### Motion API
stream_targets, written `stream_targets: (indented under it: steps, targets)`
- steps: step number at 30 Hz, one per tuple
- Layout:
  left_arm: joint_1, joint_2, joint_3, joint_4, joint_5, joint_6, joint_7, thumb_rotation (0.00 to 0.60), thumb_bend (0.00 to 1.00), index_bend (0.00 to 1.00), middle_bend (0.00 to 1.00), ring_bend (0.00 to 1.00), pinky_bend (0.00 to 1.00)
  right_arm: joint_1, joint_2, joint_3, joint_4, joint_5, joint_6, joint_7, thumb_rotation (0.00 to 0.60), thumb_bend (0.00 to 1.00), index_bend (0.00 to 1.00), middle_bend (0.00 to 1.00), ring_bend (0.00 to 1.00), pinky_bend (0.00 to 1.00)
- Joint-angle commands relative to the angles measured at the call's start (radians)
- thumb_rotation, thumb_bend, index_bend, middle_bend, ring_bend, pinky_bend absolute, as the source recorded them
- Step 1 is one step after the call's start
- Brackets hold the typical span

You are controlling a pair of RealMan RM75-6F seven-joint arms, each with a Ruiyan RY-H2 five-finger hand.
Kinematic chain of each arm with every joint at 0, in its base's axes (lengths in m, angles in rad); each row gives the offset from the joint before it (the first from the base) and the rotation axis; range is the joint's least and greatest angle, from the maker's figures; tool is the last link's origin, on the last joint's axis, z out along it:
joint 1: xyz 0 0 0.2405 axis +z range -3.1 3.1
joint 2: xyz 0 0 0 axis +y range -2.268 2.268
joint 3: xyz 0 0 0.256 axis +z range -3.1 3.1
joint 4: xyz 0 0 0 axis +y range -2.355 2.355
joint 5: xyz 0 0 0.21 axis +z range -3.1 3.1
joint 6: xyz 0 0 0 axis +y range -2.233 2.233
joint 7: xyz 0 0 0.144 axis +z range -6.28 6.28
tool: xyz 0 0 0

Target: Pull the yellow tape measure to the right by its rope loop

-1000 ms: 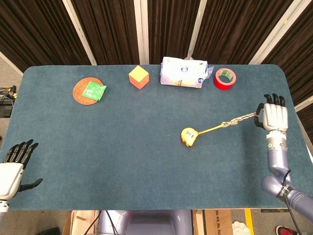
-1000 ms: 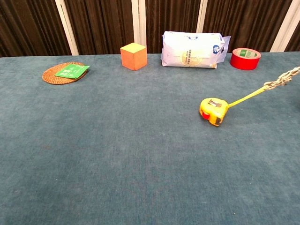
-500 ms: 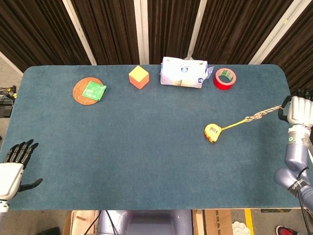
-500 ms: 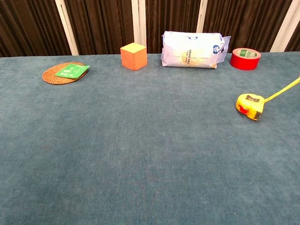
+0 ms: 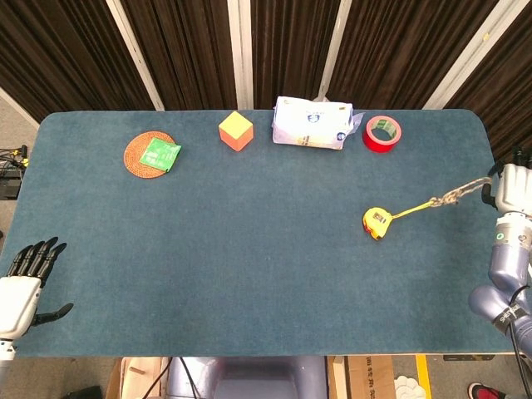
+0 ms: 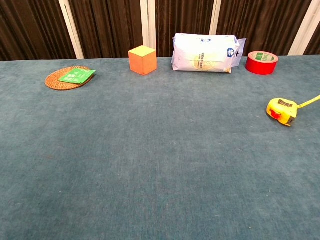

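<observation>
The yellow tape measure [image 5: 376,223] lies on the blue table [image 5: 249,274] toward its right side; the chest view shows the tape measure [image 6: 281,110] near the right frame edge. Its yellow tape runs up and right into a braided rope loop [image 5: 455,194]. My right hand [image 5: 515,188] grips the far end of that loop just beyond the table's right edge. My left hand [image 5: 22,287] hovers at the table's near left corner with fingers spread and nothing in it. Neither hand shows in the chest view.
Along the far edge stand an orange cube [image 5: 236,130], a white tissue pack [image 5: 312,124] and a red tape roll [image 5: 382,133]. A woven coaster with a green packet [image 5: 152,154] lies at the far left.
My right hand has moved right past the table's edge, dragging the tape measure rightward by the rope from mid-table to near the right side. The left hand has stayed put.
</observation>
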Motion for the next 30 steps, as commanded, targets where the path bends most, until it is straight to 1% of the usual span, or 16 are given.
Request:
stream_targets:
  steps: [1,5,8,11,13,16,18,20,21,24,27,30]
  targets:
    - [0.000,0.001,0.000,-0.001,0.000,0.000,0.000,0.600,0.00,0.00,0.00,0.00,0.00,-0.013,0.013,-0.015,-0.052,-0.025,0.015,0.000,0.600,0.47,0.00,0.00,0.00,0.00]
    - [0.002,0.002,0.001,0.000,0.003,0.004,-0.001,0.600,0.00,0.00,0.00,0.00,0.00,-0.030,0.024,-0.026,-0.116,-0.055,0.051,0.005,0.600,0.47,0.00,0.00,0.00,0.00]
    - [0.003,0.003,0.001,0.002,0.005,0.006,-0.004,0.600,0.00,0.00,0.00,0.00,0.00,-0.048,0.040,-0.026,-0.188,-0.070,0.078,0.025,0.600,0.47,0.00,0.00,0.00,0.00]
    - [0.003,0.004,0.001,0.004,0.005,0.007,-0.007,0.600,0.00,0.00,0.00,0.00,0.00,-0.079,0.067,-0.035,-0.289,-0.113,0.123,0.056,0.600,0.47,0.00,0.00,0.00,0.00]
    - [0.003,0.004,0.001,0.006,0.004,0.007,-0.007,0.600,0.00,0.00,0.00,0.00,0.00,-0.107,0.085,-0.053,-0.357,-0.167,0.168,0.078,0.600,0.47,0.00,0.00,0.00,0.00]
    - [0.004,0.004,0.001,0.008,0.006,0.009,-0.004,0.600,0.00,0.00,0.00,0.00,0.00,-0.168,0.120,-0.100,-0.478,-0.272,0.249,0.121,0.600,0.47,0.00,0.00,0.00,0.00]
    - [0.005,0.004,0.001,0.009,0.007,0.011,-0.002,0.600,0.00,0.00,0.00,0.00,0.00,-0.213,0.145,-0.141,-0.551,-0.336,0.295,0.143,0.600,0.47,0.00,0.00,0.00,0.00]
    - [0.007,0.005,0.003,0.008,0.007,0.012,0.004,0.600,0.00,0.00,0.00,0.00,0.00,-0.255,0.169,-0.187,-0.611,-0.398,0.335,0.156,0.600,0.47,0.00,0.00,0.00,0.00]
    - [0.009,0.007,0.004,0.007,0.006,0.012,0.010,0.600,0.00,0.00,0.00,0.00,0.00,-0.290,0.186,-0.228,-0.650,-0.450,0.367,0.162,0.600,0.47,0.00,0.00,0.00,0.00]
    - [0.011,0.009,0.005,0.005,0.011,0.018,0.020,0.600,0.00,0.00,0.00,0.00,0.00,-0.353,0.212,-0.302,-0.701,-0.549,0.428,0.176,0.600,0.47,0.00,0.00,0.00,0.00]
    - [0.012,0.008,0.006,0.008,0.017,0.023,0.024,0.600,0.00,0.00,0.00,0.00,0.00,-0.400,0.232,-0.355,-0.726,-0.633,0.482,0.188,0.600,0.47,0.00,0.00,0.00,0.00]
    - [0.012,0.006,0.006,0.014,0.022,0.026,0.028,0.600,0.00,0.00,0.00,0.00,0.00,-0.441,0.239,-0.395,-0.714,-0.722,0.548,0.180,0.600,0.47,0.00,0.00,0.00,0.00]
